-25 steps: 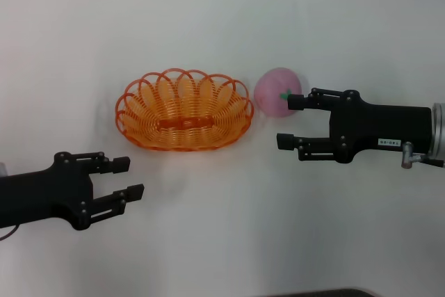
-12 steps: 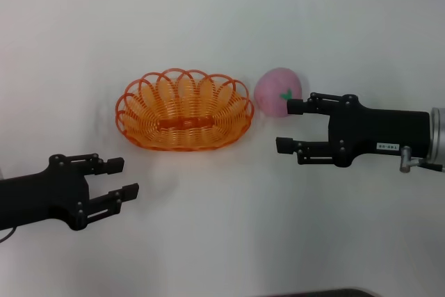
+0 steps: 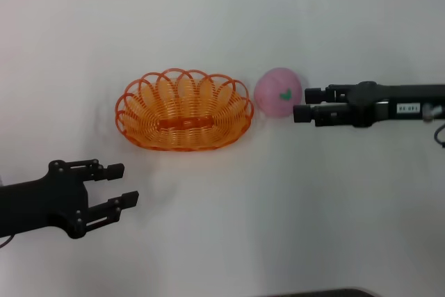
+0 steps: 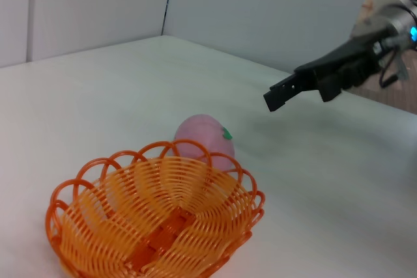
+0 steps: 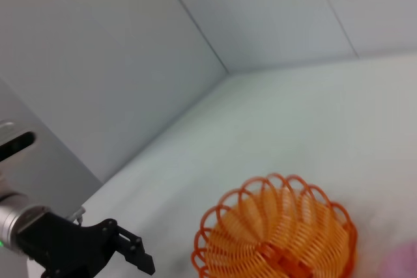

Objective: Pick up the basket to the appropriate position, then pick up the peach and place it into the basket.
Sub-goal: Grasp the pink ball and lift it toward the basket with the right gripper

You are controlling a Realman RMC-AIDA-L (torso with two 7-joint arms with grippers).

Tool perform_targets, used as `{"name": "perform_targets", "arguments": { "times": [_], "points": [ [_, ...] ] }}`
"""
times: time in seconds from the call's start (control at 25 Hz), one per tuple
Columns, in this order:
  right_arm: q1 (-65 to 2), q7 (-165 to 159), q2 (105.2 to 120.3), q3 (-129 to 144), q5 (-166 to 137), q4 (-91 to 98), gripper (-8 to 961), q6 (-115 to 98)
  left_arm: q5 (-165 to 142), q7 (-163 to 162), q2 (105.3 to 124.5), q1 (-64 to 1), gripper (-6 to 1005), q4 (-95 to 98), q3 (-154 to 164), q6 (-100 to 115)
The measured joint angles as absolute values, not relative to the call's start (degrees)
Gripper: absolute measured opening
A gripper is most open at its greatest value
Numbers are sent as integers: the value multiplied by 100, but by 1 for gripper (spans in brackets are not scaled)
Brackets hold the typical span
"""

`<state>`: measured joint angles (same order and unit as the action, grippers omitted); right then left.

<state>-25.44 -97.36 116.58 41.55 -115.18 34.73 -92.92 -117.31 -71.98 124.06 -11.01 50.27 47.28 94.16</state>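
White table, right tool wide open beside peach, empty left tool open near basket

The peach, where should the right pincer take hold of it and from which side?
Grip the peach across its round middle, coming in from the robot's right, where the right pincer already sits level with it. The basket stands close on the peach's other side, so that side is blocked. The smooth ball shape offers no handle, so the fingers should likely straddle its widest part.

small white label on right arm, unreadable
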Motion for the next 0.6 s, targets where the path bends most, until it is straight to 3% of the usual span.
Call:
{"name": "perform_targets", "arguments": {
  "times": [0.36, 0.6],
  "points": [
    [-3137, -12406, 11606, 4122, -12867, 4915, 827, -9672, -11734, -7160, 12410, -1105, 512, 5029, 4716, 9499],
    [-3666, -13684, 11661, 4149, -13962, 5863, 827, -9871, -11734, -7116, 12410, -1097, 511, 5027, 4711, 9519]
  ]
}}
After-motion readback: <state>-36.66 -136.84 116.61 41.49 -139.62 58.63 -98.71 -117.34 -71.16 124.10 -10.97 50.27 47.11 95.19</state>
